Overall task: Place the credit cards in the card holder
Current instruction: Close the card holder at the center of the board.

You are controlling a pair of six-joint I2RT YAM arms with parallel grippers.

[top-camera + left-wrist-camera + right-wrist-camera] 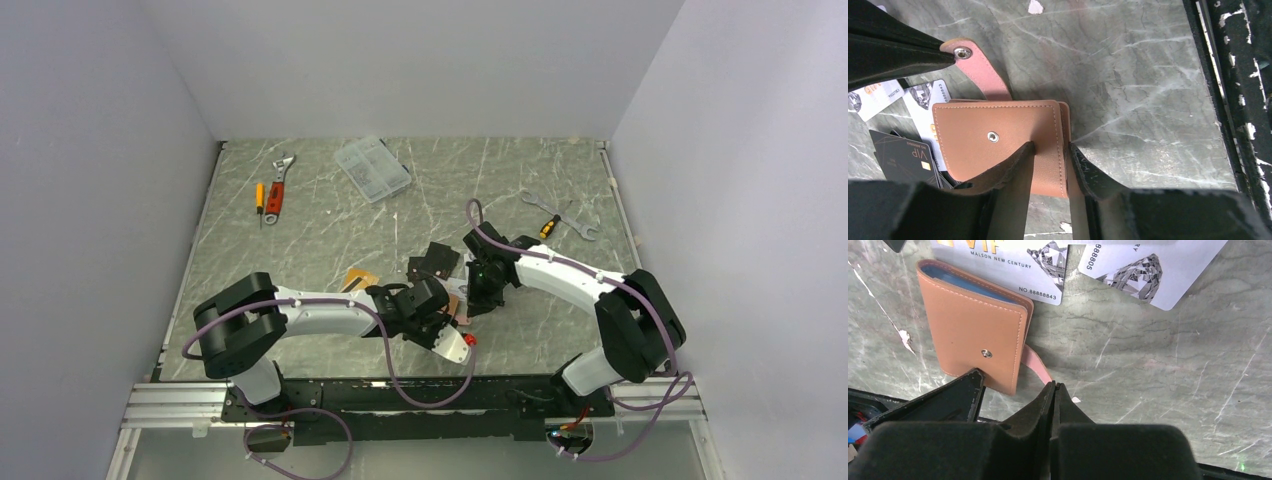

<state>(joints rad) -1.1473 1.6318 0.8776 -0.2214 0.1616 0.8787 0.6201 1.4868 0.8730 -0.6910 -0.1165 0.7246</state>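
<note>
**Both claws on the folded wallet at mid-desk**

The wallet (pixel 978 135) lies flat and folded on the desk (pixel 1148 75), between the two claws. The left claw (pixel 1051 146) stands astride its edge with fingers a little apart, one tip on the cover and one just off it. Whether it squeezes, I cannot tell. The right claw (pixel 1054 386), pressed together, pinches the tab (pixel 1034 362), which stands unsnapped.

From above, the arms hide most of this, and only the wrist views show it. The right wrist alone shows the blue lining at the wallet's open edge. One silver card (pixel 1013 262) lies partly under that edge, with a second silver card (pixel 1153 270) just beside it.

In the top view a black piece (pixel 435 260), marked VIP, lies at the wallet's 11 o'clock, and an orange card (pixel 360 278) at about 9.

Well beyond are a clear box (pixel 372 168) at 11, a wrench (pixel 281 183) and screwdriver (pixel 259 200) at 10, and a spanner (pixel 562 215) at 2.
</note>
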